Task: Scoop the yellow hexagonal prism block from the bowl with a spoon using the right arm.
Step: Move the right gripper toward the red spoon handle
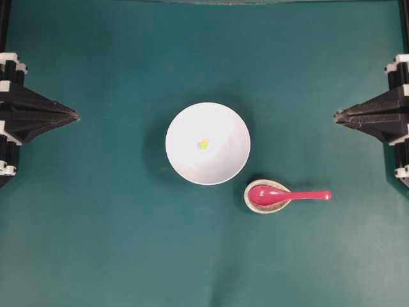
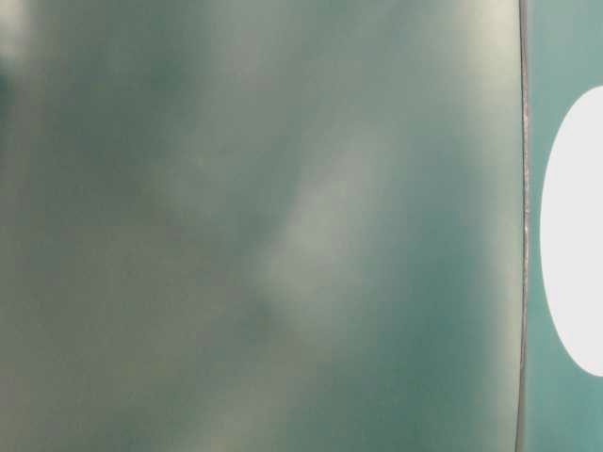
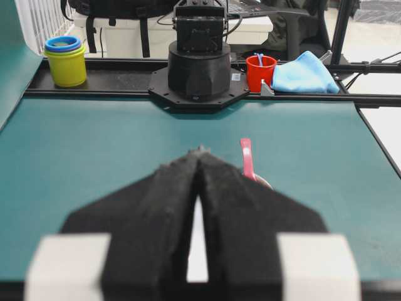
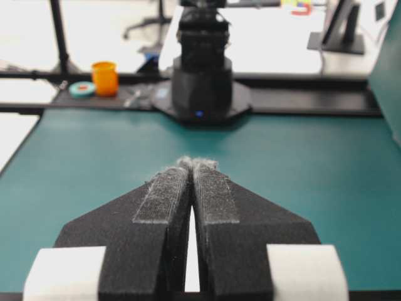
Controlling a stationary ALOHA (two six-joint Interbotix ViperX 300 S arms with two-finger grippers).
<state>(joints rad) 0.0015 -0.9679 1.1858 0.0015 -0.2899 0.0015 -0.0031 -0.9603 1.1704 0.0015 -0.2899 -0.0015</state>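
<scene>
A white bowl [image 1: 208, 143] stands mid-table with the tiny yellow hexagonal prism block [image 1: 203, 144] lying inside it. The pink-red spoon [image 1: 287, 195] rests with its scoop in a small speckled dish [image 1: 264, 205] to the bowl's lower right, handle pointing right. In the left wrist view the spoon [image 3: 247, 158] shows just past the fingers. My right gripper [image 1: 336, 116] sits shut and empty at the right edge, well away from the spoon; its tips [image 4: 195, 164] meet. My left gripper [image 1: 77, 116] is shut at the left edge, tips together [image 3: 200, 152].
The green mat [image 1: 96, 243] covers the table. The opposite arm's base [image 3: 199, 66] and cups [image 3: 65, 59] line the far rail in the left wrist view. An orange cup [image 4: 104, 78] stands by the other base [image 4: 202, 81]. The table-level view is blurred, with a white shape [image 2: 575, 235] at right.
</scene>
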